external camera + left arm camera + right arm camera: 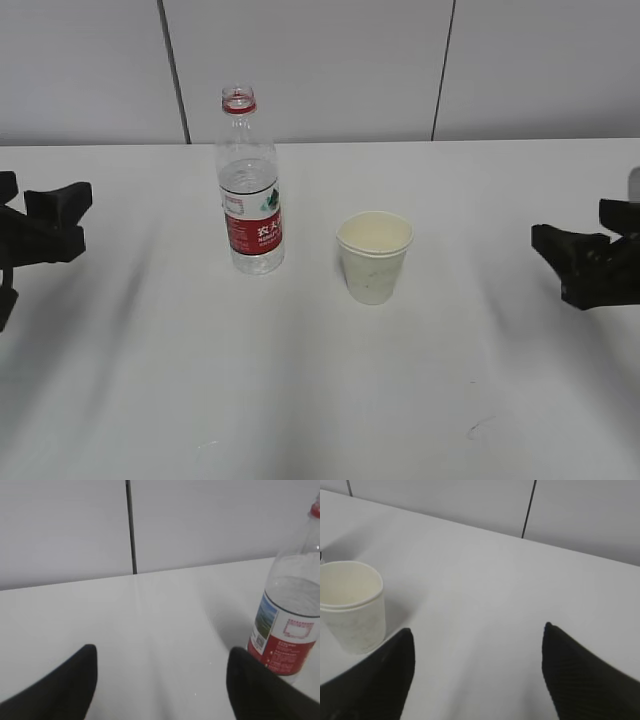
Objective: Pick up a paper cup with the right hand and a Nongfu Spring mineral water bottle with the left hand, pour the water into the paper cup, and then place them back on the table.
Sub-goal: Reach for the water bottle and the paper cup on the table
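Note:
The Nongfu Spring bottle stands upright and uncapped on the white table, left of centre; it also shows at the right edge of the left wrist view. The paper cup stands upright to its right, empty, and shows at the left of the right wrist view. My left gripper is open and empty at the far left; in its wrist view the bottle is beside its right finger. My right gripper is open and empty at the far right; in its wrist view the cup is beyond its left finger.
A grey panelled wall with dark vertical seams rises behind the table's back edge. A few faint scuff marks lie on the tabletop near the front.

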`<state>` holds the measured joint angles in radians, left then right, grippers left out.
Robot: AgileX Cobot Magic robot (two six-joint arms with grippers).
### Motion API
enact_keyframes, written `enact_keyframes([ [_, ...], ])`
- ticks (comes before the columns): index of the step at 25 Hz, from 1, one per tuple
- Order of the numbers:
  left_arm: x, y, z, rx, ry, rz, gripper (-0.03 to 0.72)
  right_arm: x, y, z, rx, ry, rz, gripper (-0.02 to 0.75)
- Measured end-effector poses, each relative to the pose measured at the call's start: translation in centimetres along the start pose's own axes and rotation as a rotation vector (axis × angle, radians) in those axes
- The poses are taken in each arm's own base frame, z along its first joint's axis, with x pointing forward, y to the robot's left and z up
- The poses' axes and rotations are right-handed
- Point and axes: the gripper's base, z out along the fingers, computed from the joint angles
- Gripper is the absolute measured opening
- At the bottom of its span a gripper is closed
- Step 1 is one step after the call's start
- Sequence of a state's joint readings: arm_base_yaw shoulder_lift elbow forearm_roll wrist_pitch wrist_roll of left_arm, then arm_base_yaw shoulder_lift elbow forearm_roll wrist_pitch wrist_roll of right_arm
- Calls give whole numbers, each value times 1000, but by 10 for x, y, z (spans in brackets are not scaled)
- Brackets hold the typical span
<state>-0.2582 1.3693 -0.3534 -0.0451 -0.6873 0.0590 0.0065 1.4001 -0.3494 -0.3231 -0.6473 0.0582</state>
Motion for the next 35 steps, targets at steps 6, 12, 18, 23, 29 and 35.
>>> enact_keyframes([
  [6,24,-4,17,31,65,35,497,33,13,34,-134,-60,4,587],
  [12,46,-6,32,50,66,4,497,77,22,65,-218,2,-9,587],
  [18,55,-9,38,68,48,-19,496,90,30,86,-337,9,-58,587],
  [23,53,-9,39,73,21,-21,496,84,31,106,-407,-47,-109,587],
  [29,52,-9,40,73,12,-21,496,76,30,132,-469,-96,-91,587],
  [35,51,-9,40,73,-2,-21,496,76,31,155,-535,-124,-103,587],
])
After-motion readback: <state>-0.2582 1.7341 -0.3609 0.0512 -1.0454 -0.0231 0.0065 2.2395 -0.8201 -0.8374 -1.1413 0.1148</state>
